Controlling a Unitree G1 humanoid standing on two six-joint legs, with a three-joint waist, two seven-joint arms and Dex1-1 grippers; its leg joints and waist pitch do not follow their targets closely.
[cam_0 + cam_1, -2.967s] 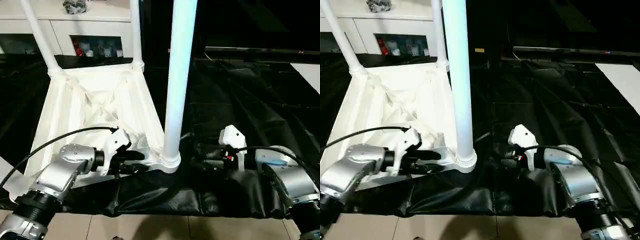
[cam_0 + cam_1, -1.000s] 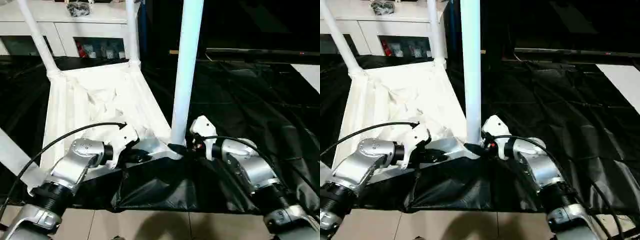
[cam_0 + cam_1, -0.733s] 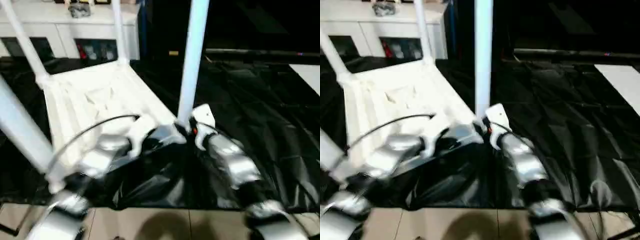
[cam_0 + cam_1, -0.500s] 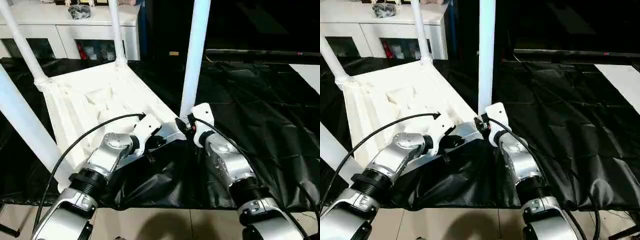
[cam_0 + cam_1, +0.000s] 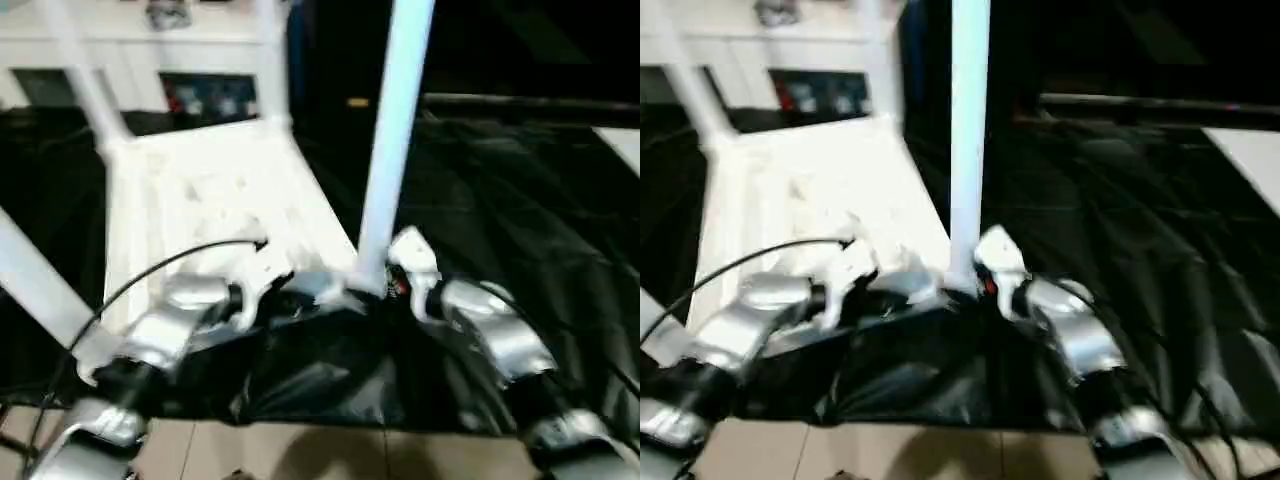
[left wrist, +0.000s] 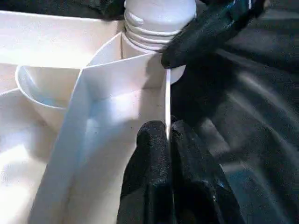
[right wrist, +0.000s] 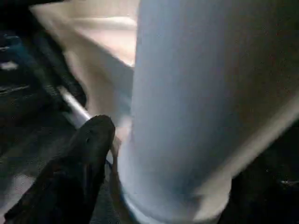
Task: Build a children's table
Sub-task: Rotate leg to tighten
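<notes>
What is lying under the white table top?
A black sheet lies under the upside-down table top and spreads out around it. What the sheet itself rests on is covered; pale floor shows at its near edge.

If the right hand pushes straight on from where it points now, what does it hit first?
Most likely the leg at the table's near corner: it stands right before the right hand, with one finger beside its base. Depth is unclear, so they may already touch.
</notes>
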